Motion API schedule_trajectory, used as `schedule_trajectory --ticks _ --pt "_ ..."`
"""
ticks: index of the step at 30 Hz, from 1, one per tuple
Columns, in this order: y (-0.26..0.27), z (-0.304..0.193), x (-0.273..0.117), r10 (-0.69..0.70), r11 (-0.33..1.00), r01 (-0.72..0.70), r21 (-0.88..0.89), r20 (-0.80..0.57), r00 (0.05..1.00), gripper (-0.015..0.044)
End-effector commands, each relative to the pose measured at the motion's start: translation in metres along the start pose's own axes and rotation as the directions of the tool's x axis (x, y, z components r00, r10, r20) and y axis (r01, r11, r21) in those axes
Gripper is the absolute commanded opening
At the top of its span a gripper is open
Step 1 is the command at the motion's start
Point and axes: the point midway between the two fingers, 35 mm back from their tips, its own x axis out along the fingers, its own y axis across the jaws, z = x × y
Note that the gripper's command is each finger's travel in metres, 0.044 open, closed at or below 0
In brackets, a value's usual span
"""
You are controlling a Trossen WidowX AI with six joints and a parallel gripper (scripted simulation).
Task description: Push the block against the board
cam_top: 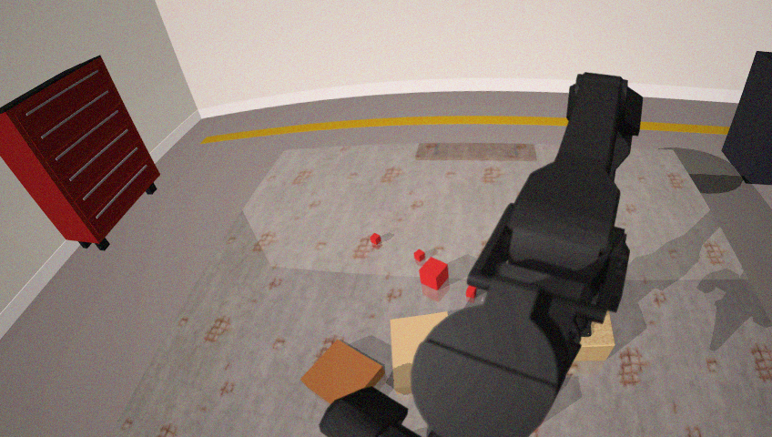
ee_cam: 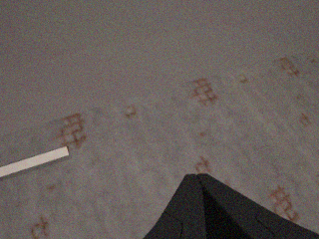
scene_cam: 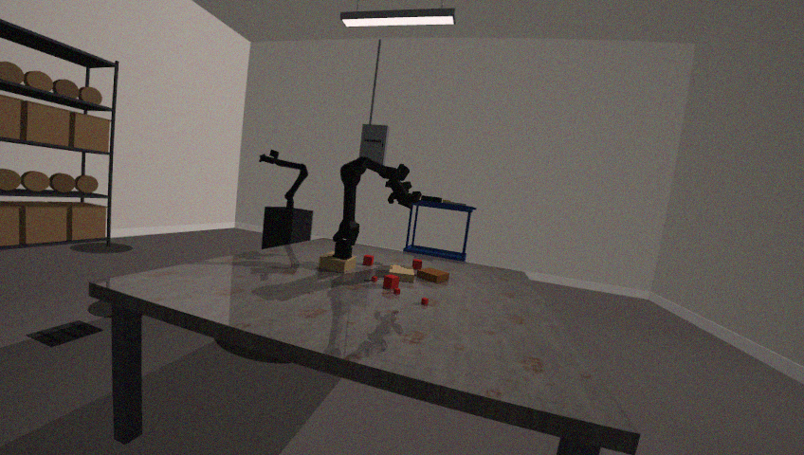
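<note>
An orange-brown square block (cam_top: 340, 370) (scene_cam: 433, 275) lies flat on the table, turned at an angle to the light tan board (cam_top: 414, 338) (scene_cam: 401, 275). Its right corner is close to the board's left side, with a narrow gap visible in the top view. The arm hides much of the board there. My gripper (scene_cam: 414, 198) (ee_cam: 195, 184) is shut and empty, raised high above the table. It touches neither part. Neither part shows in the wrist view.
A larger red cube (cam_top: 433, 273) (scene_cam: 391, 282) and small red cubes (cam_top: 375, 238) (cam_top: 419, 255) (cam_top: 471, 292) lie beyond the board. Two more red cubes (scene_cam: 367, 260) (scene_cam: 416, 263) lie behind it in the exterior view. The arm stands on a tan base (cam_top: 595, 351) (scene_cam: 337, 263). A white bar (ee_cam: 35, 161) shows in the wrist view.
</note>
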Motion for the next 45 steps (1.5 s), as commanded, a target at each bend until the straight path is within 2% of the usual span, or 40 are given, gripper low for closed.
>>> schedule_trajectory --ticks 1,13,28,33,38,43,45 --pt "-0.015 -0.03 0.016 -0.016 0.996 0.007 -0.085 -0.103 0.995 0.0" --pt "-0.066 -0.127 0.038 -0.044 0.947 -0.092 -0.307 -0.407 0.912 0.0" --pt "-0.102 -0.252 0.022 0.057 0.829 -0.433 -0.354 -0.717 0.695 0.0" --pt "-0.105 -0.283 0.011 0.114 0.776 -0.542 -0.321 -0.775 0.622 0.0" --pt "-0.105 -0.284 0.011 0.116 0.774 -0.546 -0.32 -0.776 0.619 0.0" --pt "-0.099 -0.324 0.043 0.117 0.774 -0.546 -0.319 -0.776 0.619 0.0" --pt "-0.099 -0.327 0.045 0.117 0.774 -0.546 -0.319 -0.776 0.619 0.0"
